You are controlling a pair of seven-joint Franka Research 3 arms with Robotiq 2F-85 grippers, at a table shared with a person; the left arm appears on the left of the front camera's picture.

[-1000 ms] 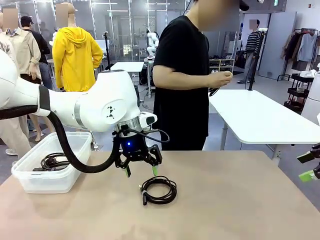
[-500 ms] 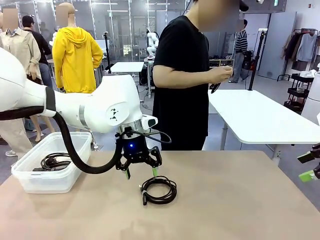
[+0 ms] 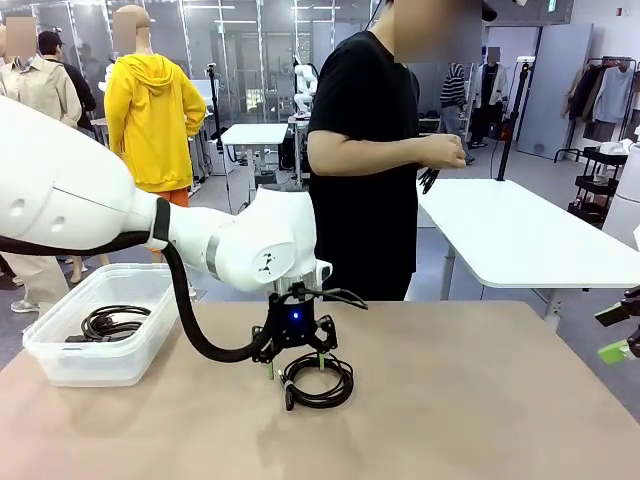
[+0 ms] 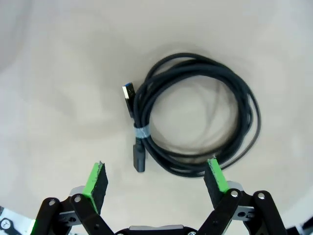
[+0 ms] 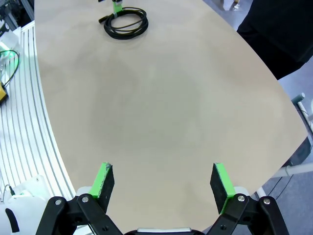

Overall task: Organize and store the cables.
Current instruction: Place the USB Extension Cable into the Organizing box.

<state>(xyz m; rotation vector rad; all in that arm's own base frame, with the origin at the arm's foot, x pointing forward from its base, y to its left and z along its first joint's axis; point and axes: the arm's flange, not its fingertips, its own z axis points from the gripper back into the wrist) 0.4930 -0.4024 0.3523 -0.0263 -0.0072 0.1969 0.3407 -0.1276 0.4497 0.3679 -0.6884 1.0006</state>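
The left gripper (image 3: pixel 295 365) hung just above a coiled cable (image 3: pixel 318 403) lying flat on the table (image 3: pixel 480 410), its jaws spread wide and empty (whether a pad touched the coil was unclear). Another cable (image 3: pixel 110 322) lay in the clear bin (image 3: pixel 60 352) at the left. The right gripper (image 5: pixel 162 178), well apart, gaped open too.

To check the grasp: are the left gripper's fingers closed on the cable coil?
No, the left gripper holds its fingers wide apart, and the cable coil lies unpinched ahead of them.
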